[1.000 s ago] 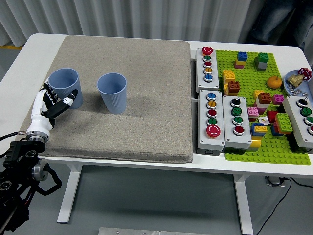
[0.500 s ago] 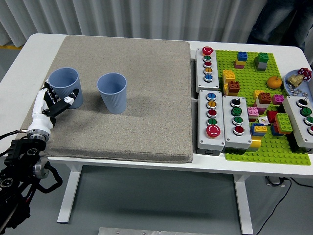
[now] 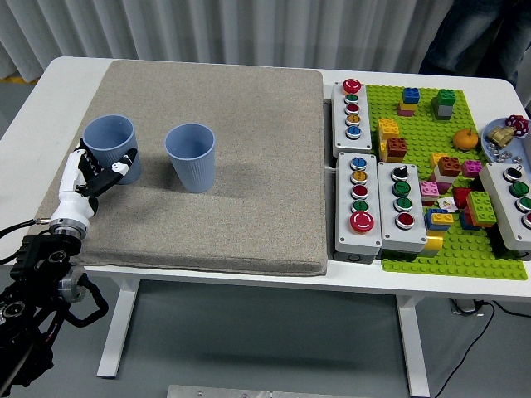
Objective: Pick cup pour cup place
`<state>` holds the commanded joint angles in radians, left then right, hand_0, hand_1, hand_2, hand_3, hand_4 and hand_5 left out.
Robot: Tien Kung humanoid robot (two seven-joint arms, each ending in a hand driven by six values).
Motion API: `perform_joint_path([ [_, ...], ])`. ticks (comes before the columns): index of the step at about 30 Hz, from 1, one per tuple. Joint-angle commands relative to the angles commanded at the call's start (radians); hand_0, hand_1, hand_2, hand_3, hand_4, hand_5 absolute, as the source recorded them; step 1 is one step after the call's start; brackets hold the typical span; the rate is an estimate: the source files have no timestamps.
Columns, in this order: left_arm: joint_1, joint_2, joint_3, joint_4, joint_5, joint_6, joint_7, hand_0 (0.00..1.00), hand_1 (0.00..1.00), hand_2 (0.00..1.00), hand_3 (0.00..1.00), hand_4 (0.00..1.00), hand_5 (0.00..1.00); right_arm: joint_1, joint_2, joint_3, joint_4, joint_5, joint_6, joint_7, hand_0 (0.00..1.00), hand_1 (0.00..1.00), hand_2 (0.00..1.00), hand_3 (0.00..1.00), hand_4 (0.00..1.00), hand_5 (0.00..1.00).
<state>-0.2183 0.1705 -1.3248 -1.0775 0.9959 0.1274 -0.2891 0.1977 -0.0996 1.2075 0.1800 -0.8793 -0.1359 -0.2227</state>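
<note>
Fingers (image 3: 116,168) of the left hand (image 3: 90,178) wrap the left cup (image 3: 111,148) near the mat's (image 3: 249,108) left edge: pick step; next, lift and tip over the second cup (image 3: 191,157)

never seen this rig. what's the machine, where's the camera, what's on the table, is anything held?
It is a humanoid robot at a white table, filmed from its own head camera looking down. Only its left hand shows, at the lower left, fingers against the left blue cup; whether it grips yet is unclear. A second blue cup stands beside it, both upright on a grey mat. To the right lie button boxes and a green plate of toy bricks.
</note>
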Motion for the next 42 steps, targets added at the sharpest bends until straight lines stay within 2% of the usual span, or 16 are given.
perform_joint_path([
  [27, -0.013, -0.005, 0.004, 0.022, 0.002, 0.005, 0.004, 0.945, 0.946, 0.998, 0.998, 0.838, 0.186, -0.002, 0.000, 0.002, 0.000, -0.004, 0.001, 0.001, 0.744, 0.704, 0.726, 0.645, 0.226, 0.402],
  [28, -0.013, -0.005, 0.004, 0.022, 0.002, 0.005, 0.004, 0.890, 0.913, 0.998, 0.998, 0.844, 0.204, -0.002, 0.000, 0.002, 0.000, -0.005, 0.001, 0.001, 0.743, 0.704, 0.727, 0.644, 0.225, 0.403],
  [33, -0.011, -0.004, 0.006, 0.016, 0.002, 0.019, 0.001, 0.890, 0.913, 0.998, 0.998, 0.844, 0.204, -0.004, 0.000, 0.002, 0.000, -0.006, 0.002, 0.001, 0.743, 0.704, 0.727, 0.644, 0.225, 0.403],
  [34, -0.011, -0.004, 0.006, 0.015, 0.003, 0.025, 0.000, 0.724, 0.812, 0.976, 0.988, 0.838, 0.201, -0.004, 0.000, 0.003, 0.000, -0.007, 0.002, 0.001, 0.743, 0.704, 0.726, 0.644, 0.225, 0.402],
  [39, -0.012, -0.005, 0.009, 0.014, 0.014, 0.048, -0.001, 0.724, 0.812, 0.976, 0.988, 0.838, 0.201, -0.002, 0.000, 0.003, 0.000, -0.008, 0.002, 0.000, 0.743, 0.704, 0.726, 0.644, 0.225, 0.402],
  [40, -0.013, -0.005, 0.010, 0.014, 0.018, 0.054, -0.001, 0.608, 0.695, 0.879, 0.922, 0.834, 0.203, -0.001, 0.000, 0.003, 0.000, -0.007, 0.002, 0.000, 0.743, 0.704, 0.727, 0.644, 0.224, 0.402],
  [42, -0.013, -0.007, 0.013, 0.014, 0.022, 0.064, -0.003, 0.608, 0.695, 0.879, 0.922, 0.834, 0.203, -0.001, -0.001, 0.003, 0.000, -0.006, 0.003, 0.000, 0.743, 0.704, 0.727, 0.644, 0.224, 0.402],
])
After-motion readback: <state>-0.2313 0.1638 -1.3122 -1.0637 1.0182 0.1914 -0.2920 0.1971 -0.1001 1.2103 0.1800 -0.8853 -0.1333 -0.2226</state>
